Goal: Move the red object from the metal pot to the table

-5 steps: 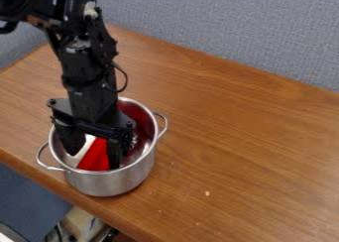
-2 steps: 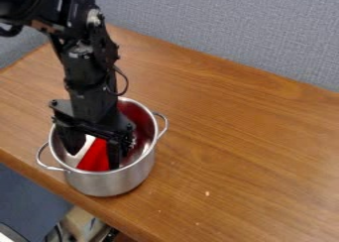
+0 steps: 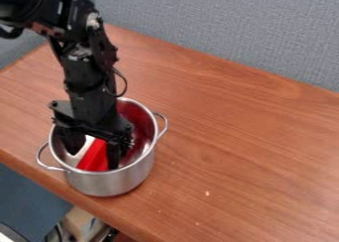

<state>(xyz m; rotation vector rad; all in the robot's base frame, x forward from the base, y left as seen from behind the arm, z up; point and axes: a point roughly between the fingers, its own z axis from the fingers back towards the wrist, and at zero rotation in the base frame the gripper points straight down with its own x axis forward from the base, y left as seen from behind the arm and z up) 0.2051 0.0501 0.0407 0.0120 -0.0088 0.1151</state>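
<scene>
A shiny round metal pot stands near the front left edge of the brown wooden table. Inside it lies the red object, its bright red showing between and below the gripper's fingers and reflected on the inner wall. My black gripper points straight down into the pot with its two fingers spread wide, one on each side of the red object. The fingers stand open around it and are not closed on it. The fingertips are partly hidden by the pot's rim.
The black arm rises from the pot toward the upper left. The table's front edge runs close below the pot. A grey wall stands behind the table.
</scene>
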